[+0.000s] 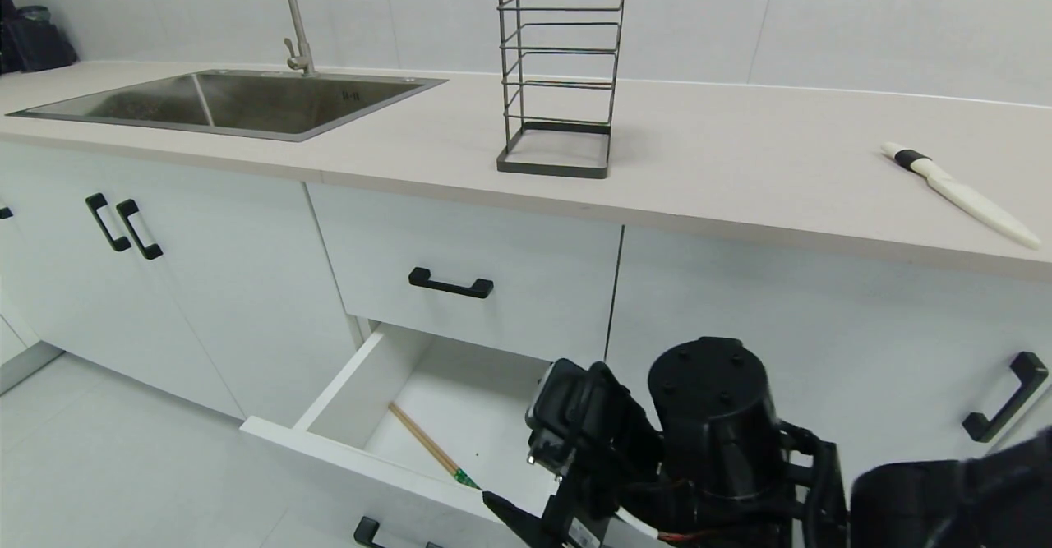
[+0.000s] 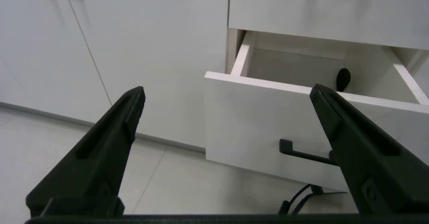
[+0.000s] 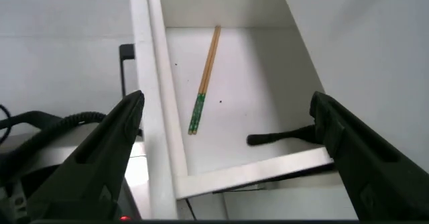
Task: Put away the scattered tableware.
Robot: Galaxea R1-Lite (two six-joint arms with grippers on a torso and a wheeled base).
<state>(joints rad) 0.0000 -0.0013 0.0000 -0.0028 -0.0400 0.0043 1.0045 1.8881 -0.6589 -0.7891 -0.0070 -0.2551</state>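
the right gripper (image 3: pixel 226 100) hangs over the open lower drawer (image 1: pixel 341 379), its fingers spread wide and holding nothing. the left gripper (image 2: pixel 226 90) is low, out in front of the drawer's front panel, also spread and empty.

counted, near to far: one pair of chopsticks (image 3: pixel 204 80), two sticks with green ends, lying together on the drawer floor; one slim dark object (image 3: pixel 281 137) near the drawer's side wall, which i cannot identify; one shut drawer (image 1: pixel 460 244) just above the open one. on the counter (image 1: pixel 740 162): one white knife (image 1: pixel 957 193) with a black band, far right; one wire rack (image 1: pixel 552 170) in the middle, nothing in it; one sink (image 1: pixel 246 100) and one faucet (image 1: pixel 292 14) at the far left.

the knife looks like the piece left to put away, and it is where trouble is most likely. it lies flat and aslant, its tip end near the counter's front edge. a slim, smooth thing lying flat is hard to pinch, so a poor closing could skid it over the edge to the floor. the right arm must also rise out of the drawer first. lifting carelessly could catch the drawer's rim or the shut drawer's handle. a knife dropped from high up could knock the chopsticks about.
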